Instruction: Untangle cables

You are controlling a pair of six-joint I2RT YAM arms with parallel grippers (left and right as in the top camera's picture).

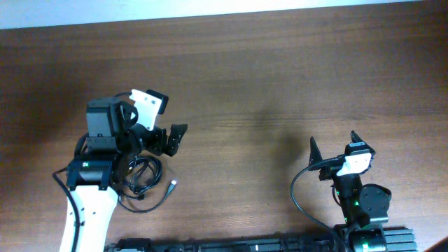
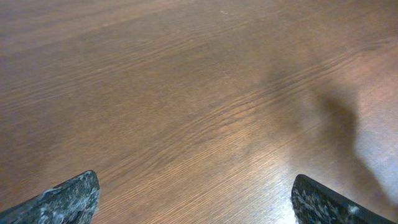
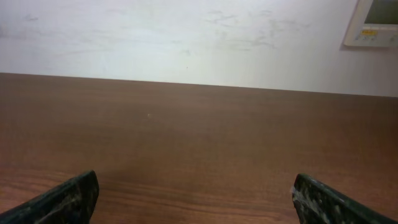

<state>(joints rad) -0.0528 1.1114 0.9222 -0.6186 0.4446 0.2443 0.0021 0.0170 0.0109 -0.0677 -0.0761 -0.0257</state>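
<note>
While the left gripper (image 1: 171, 119) and right gripper (image 1: 334, 143) both gape wide, holding nothing, the cables (image 1: 145, 178) lie in a small tangle of thin black loops on the table (image 1: 266, 84), partly under the left arm (image 1: 87, 203), one plug sticking out

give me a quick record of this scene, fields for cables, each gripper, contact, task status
surface: brown wooden table
cables: thin black loops in one heap on the table, partly under the left arm; one small plug end sticks out to the side
left gripper: open, holds nothing, only bare wood in front of it
right gripper: open, holds nothing, on the other side of the table from the cables, faces the wall
contact: neither gripper touches the cables
task status: cables not yet picked up
</note>
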